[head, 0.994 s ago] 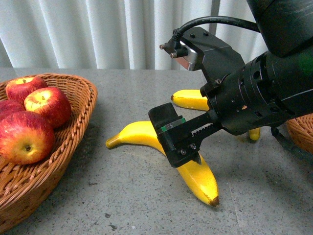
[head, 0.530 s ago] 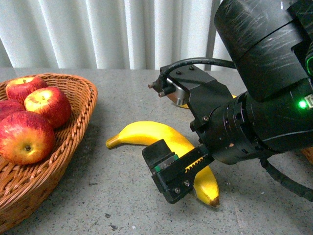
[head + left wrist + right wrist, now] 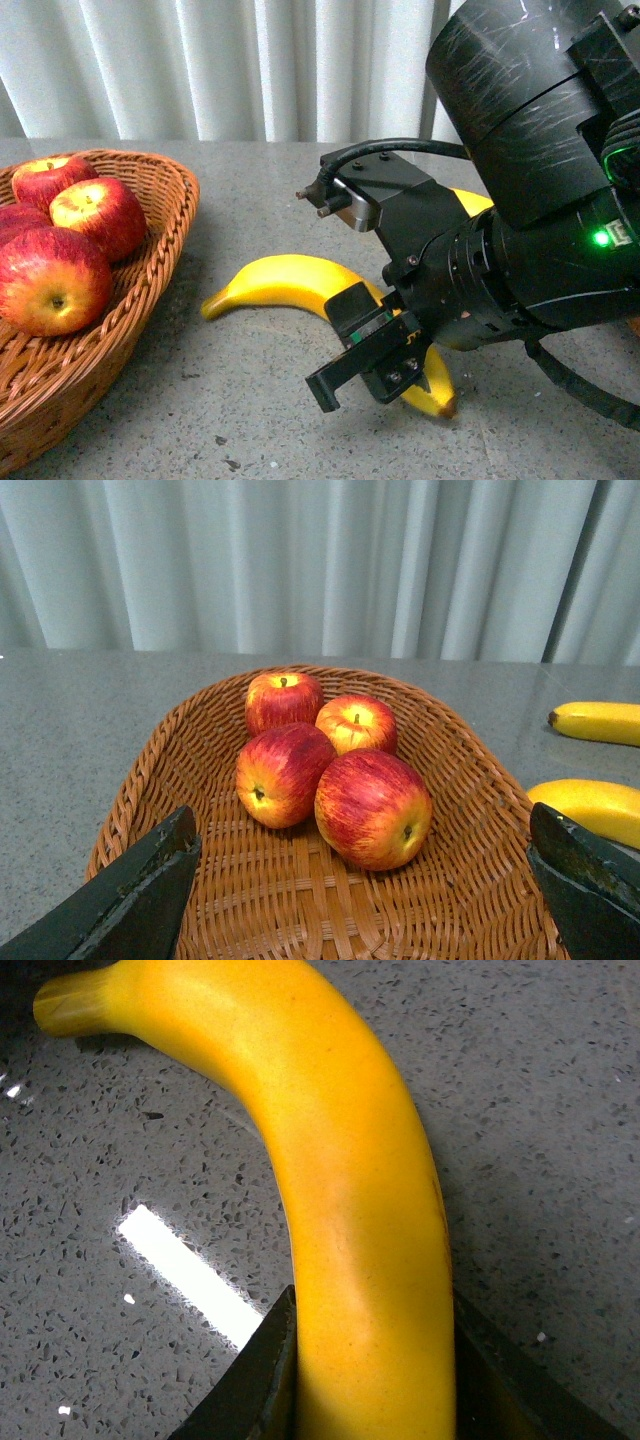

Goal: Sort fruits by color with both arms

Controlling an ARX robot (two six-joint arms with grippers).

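Observation:
A long yellow banana (image 3: 280, 280) lies on the grey stone table. My right gripper (image 3: 385, 365) is shut on it near its dark-tipped end. In the right wrist view the banana (image 3: 350, 1210) fills the gap between both fingers of the gripper (image 3: 372, 1305). Several red apples (image 3: 55, 280) sit in a wicker basket (image 3: 150, 190) at the left. My left gripper (image 3: 365, 830) is open and empty just above the basket's near part, with the apples (image 3: 372, 808) ahead of it. A second banana (image 3: 470, 203) shows behind the right arm.
The left wrist view shows two bananas (image 3: 598, 722) (image 3: 590, 805) on the table beyond the basket's wall (image 3: 450, 740). A pale curtain (image 3: 200, 70) hangs behind the table. The bulky right arm (image 3: 540, 150) hides the right side of the table.
My right gripper has come down towards me along the banana and shut on it near its dark tip. The banana has shifted a little to the left.

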